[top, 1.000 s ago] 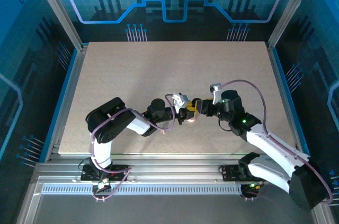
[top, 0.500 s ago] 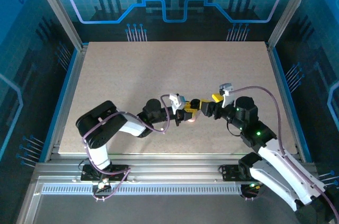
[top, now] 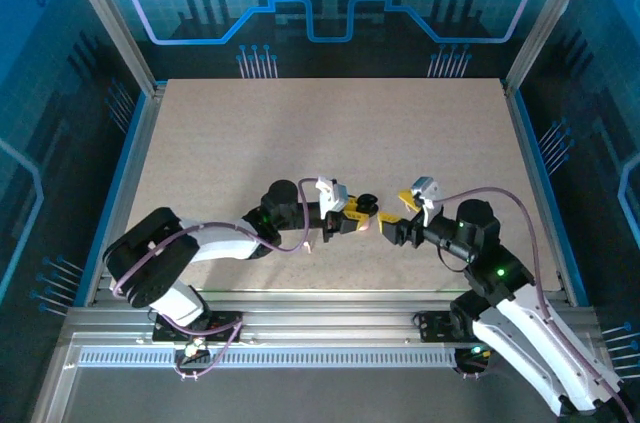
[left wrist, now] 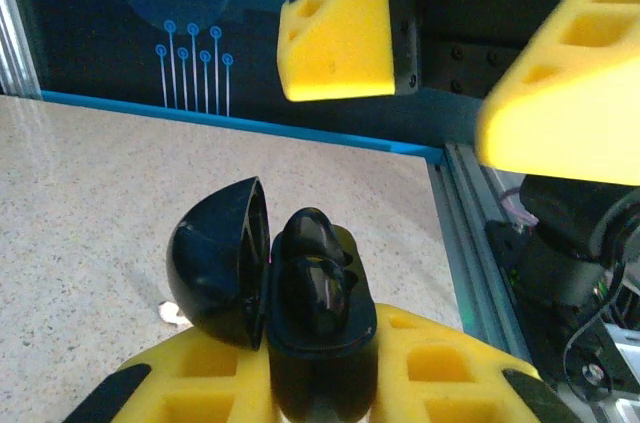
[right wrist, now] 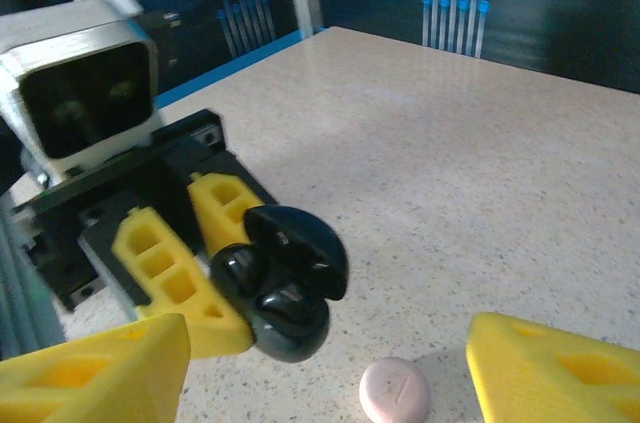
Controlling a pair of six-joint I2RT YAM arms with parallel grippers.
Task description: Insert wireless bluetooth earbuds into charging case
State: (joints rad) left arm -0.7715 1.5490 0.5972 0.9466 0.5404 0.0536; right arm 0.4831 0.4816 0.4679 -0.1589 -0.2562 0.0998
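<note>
**Q:** Starting at the left, what is that arm doing?

**A:** My left pincer [top: 360, 215] is clamping the base of the black charging case [left wrist: 315, 328] between its yellow fingers [left wrist: 440, 373], closed down to the case's width. The case appears to be riding clear of the surface [left wrist: 90, 173]. Its lid [left wrist: 220, 263] is standing open, to the left in my left wrist view.

**Q:** Where are the earbuds sitting?

**A:** Two glossy black earbuds [left wrist: 305, 238] seem to be resting in the wells, one behind the other. I am judging that from rounded shapes, black on black. A pale speck [left wrist: 172, 313] is lying on the surface beside the lid, too small to name.

**Q:** And on the right?

**A:** My right pincer [top: 388, 226] is gaping wide and carrying nothing. It is facing the case head-on, near it but not touching.

**Q:** Which relation is governing the coming move?

**A:** The case is lying straight ahead of the right pincer, its long axis running out from the left pincer toward the right one. A pink puck [right wrist: 395, 393] is lying on the surface below the gap. With the left arm occupied holding, I am judging that pressing the earbuds home or swinging the lid over falls to the right arm.
</note>
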